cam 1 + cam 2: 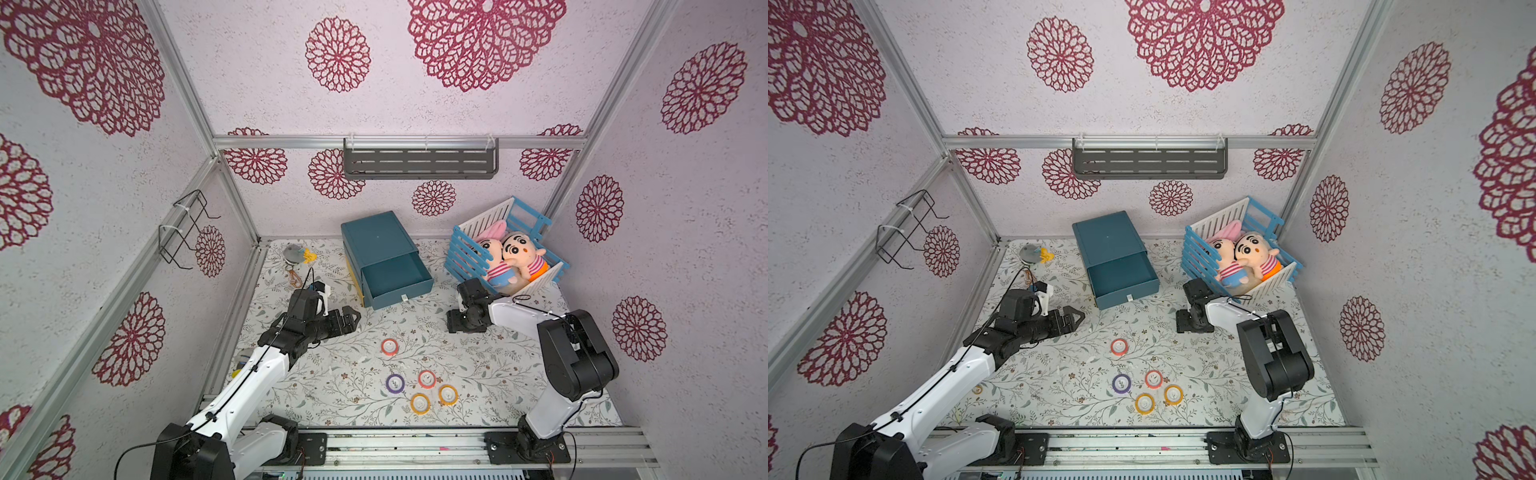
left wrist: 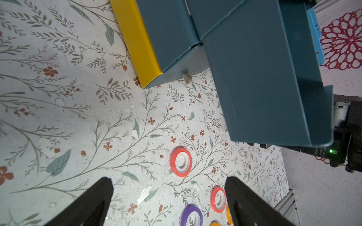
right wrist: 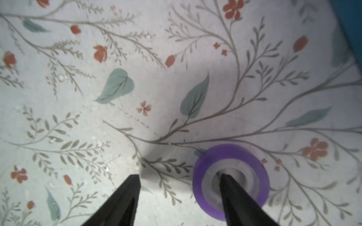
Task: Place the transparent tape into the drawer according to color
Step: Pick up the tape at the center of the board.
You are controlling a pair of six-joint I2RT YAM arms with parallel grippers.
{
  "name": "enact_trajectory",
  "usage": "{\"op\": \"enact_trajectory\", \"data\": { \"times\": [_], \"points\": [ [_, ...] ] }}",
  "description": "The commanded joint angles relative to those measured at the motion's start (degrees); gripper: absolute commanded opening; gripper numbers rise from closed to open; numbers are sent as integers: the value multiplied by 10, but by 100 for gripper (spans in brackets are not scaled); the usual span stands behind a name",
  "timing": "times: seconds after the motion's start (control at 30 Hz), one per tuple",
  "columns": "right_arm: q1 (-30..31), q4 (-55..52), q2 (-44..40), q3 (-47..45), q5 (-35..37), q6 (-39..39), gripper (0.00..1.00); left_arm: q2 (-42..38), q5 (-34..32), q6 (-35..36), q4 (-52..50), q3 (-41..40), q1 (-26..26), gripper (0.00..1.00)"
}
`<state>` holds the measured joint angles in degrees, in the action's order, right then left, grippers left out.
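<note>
Drawer empty so far, all six rolls left to sort

The open drawer (image 1: pixel 392 276) holds nothing. Near its corner the right claw (image 3: pixel 180 182) stands parted, one finger in the core of a purple roll (image 3: pixel 231 151), not clenched. The left claw (image 2: pixel 168 182) hangs released and empty. A red roll (image 1: pixel 389 347), a second red roll (image 1: pixel 426 379), another purple roll (image 1: pixel 395 383) and two yellow rolls (image 1: pixel 448 394) lie on the tabletop (image 1: pixel 332 386). The way to the drawer looks bare, with only its front wall to clear and the toy crate (image 1: pixel 461 257) close behind the right arm

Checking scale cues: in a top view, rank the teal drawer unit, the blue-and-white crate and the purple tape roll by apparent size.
Largest: teal drawer unit and blue-and-white crate, too alike to rank.
Smallest by far: purple tape roll.
</note>
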<state>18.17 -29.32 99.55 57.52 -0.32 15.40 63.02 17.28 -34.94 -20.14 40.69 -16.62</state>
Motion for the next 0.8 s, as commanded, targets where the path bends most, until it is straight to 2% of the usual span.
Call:
{"op": "enact_trajectory", "data": {
  "times": [0.0,0.17,0.33,0.57,0.77],
  "points": [
    [7,-72,20,13,13,-12,62,5,4,9,13,-3,-5,97],
    [22,-106,23,16,14,-13,56,-1,7,8,12,-8,-5,97],
    [43,-150,47,39,40,-13,55,2,13,8,18,-8,-6,97],
    [45,-193,66,81,51,-30,42,5,19,8,24,-7,-6,97],
    [44,-197,75,60,54,-34,35,-5,16,7,20,-11,-6,97]
  ]
}}
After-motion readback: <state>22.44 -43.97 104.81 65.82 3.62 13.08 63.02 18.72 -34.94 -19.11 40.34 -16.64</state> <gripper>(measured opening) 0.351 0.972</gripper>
